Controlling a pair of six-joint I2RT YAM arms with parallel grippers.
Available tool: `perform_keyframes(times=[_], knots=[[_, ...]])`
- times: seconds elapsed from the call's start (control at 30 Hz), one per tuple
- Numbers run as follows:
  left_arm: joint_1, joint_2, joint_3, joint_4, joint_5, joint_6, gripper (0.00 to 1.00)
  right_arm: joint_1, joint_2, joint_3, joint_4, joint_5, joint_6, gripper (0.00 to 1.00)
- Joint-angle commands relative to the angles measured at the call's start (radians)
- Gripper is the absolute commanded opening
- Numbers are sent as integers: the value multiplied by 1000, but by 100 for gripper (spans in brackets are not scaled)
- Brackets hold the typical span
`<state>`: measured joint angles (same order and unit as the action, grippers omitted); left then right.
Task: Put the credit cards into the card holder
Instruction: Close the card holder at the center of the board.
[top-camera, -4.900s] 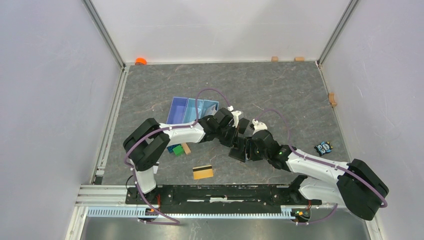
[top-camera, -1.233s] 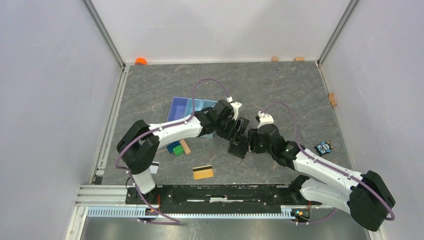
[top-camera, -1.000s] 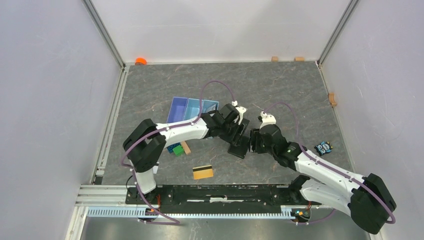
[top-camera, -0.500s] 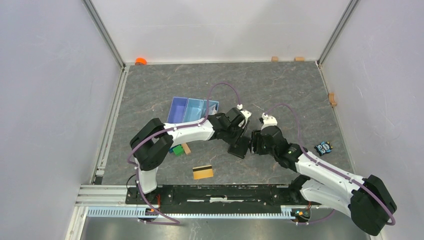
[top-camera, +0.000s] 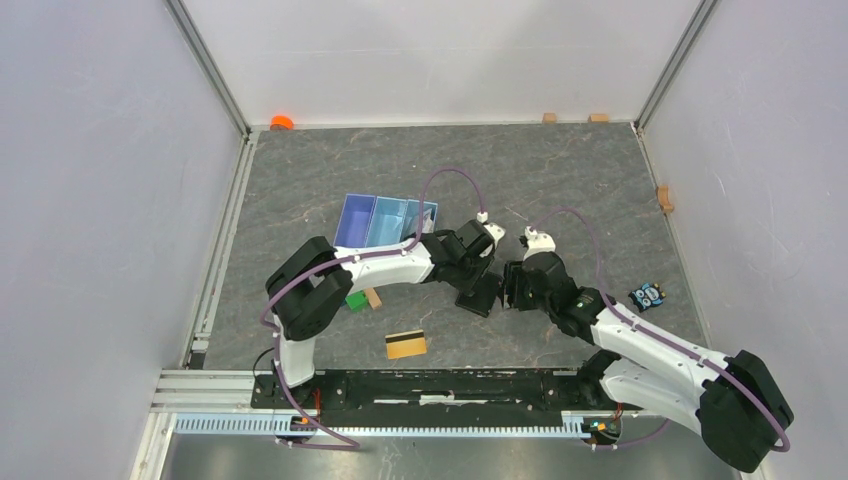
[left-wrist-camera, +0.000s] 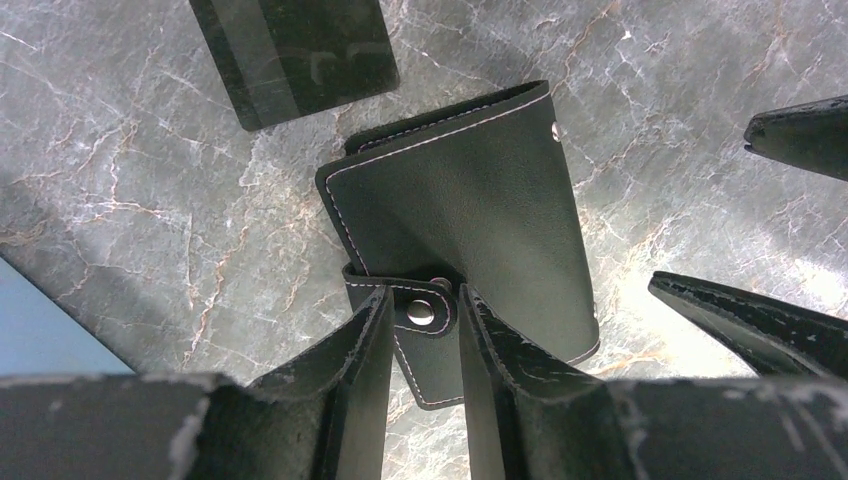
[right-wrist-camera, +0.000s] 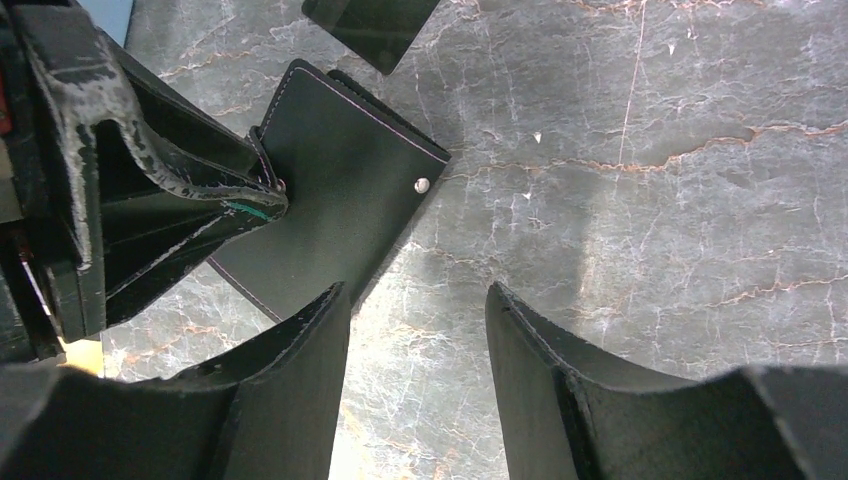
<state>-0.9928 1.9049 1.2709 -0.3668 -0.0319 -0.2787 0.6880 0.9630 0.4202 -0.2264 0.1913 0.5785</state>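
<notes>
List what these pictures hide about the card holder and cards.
Card holder inside: folded shut in both wrist views, hiding any cards.
Black card: cut off by top edge, both wrist views.
Snap tab: left gripper jaws straddle it; grip unclear.
Top view: left gripper overlaps the card holder; detail too small.

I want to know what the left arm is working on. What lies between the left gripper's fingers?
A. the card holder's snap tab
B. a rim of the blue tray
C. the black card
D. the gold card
A: in the left wrist view the left gripper has its fingers close on either side of the snap tab of the card holder, while the black card lies apart, beyond it.
</notes>
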Motion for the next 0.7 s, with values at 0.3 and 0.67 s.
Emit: perform_keyframes(times=[0.3, 0.67], knots=[[-21, -7, 10, -26, -28, 14, 30, -13, -21, -15, 35, -7, 2, 58], [-20, -52, 1, -17, -14, -17, 32, -15, -18, -16, 37, -17, 3, 58]])
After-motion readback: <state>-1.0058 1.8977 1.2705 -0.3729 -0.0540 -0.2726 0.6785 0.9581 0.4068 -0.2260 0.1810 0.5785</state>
